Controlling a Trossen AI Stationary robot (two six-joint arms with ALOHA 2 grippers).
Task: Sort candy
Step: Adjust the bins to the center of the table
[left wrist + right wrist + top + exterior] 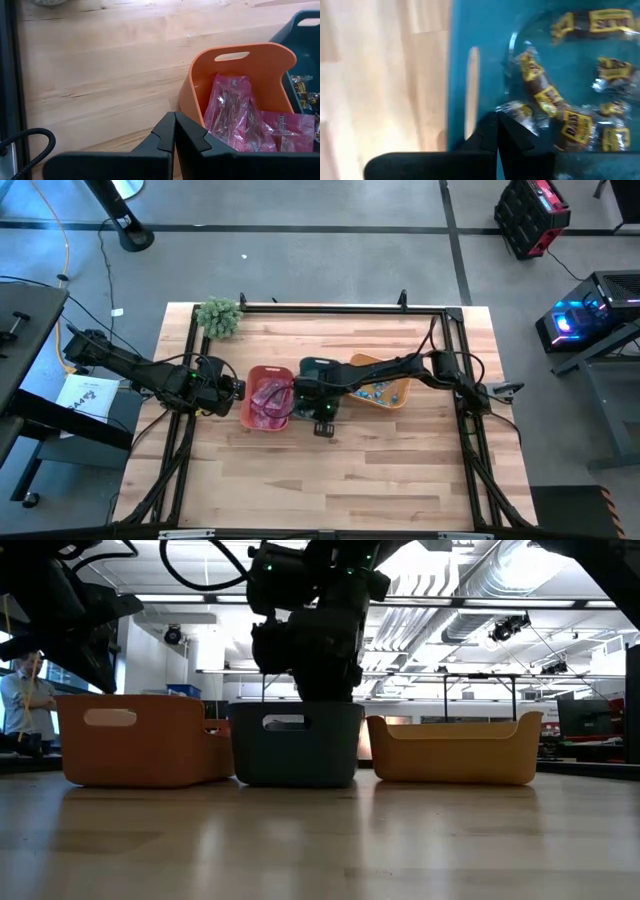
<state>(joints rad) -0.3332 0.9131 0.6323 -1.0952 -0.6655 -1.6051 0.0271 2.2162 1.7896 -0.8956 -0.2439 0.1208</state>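
Right wrist view: yellow-labelled brown candies point(547, 97), unreadable.

From above, we cannot see into the teal bin point(318, 380), because the right arm and its claw point(324, 425) cover most of it. In the orange bin point(385, 392) we see only tiny blue specks, too small to name. In the low view, the bin walls hide all the candy. The right wrist view shows the brown candy point(555, 102) blurry, so we cannot read the wrappers. In the left wrist view the gripper hides the lower part of the pink packets point(250, 122).
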